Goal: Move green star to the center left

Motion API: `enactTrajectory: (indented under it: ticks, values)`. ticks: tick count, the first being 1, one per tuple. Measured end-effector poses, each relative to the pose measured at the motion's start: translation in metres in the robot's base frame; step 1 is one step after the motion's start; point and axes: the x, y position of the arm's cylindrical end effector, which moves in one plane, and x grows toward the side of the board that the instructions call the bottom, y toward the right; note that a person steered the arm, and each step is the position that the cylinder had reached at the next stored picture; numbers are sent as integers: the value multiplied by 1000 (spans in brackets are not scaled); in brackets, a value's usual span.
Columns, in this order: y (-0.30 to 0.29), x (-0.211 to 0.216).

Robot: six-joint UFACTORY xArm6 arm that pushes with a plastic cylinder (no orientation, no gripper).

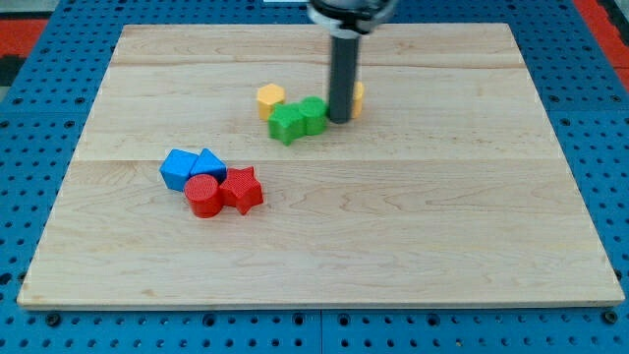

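Observation:
The green star [287,123] lies a little above the board's middle, touching a second green block [314,113] on its right. My tip [339,120] stands right beside that second green block, on its right side. A yellow block [271,98] sits just up and left of the star. Another yellow block [357,97] is partly hidden behind the rod.
A cluster lies at the lower left: two blue blocks [178,167] [208,164], a red cylinder [203,196] and a red star [242,189]. The wooden board [442,216] lies on a blue pegboard surface.

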Motion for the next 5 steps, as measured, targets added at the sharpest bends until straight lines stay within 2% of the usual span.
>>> enactTrajectory:
  ticks: [2,3,4,5]
  values:
    - [-34,8]
    - [-40,46]
    - [-72,49]
    - [-137,27]
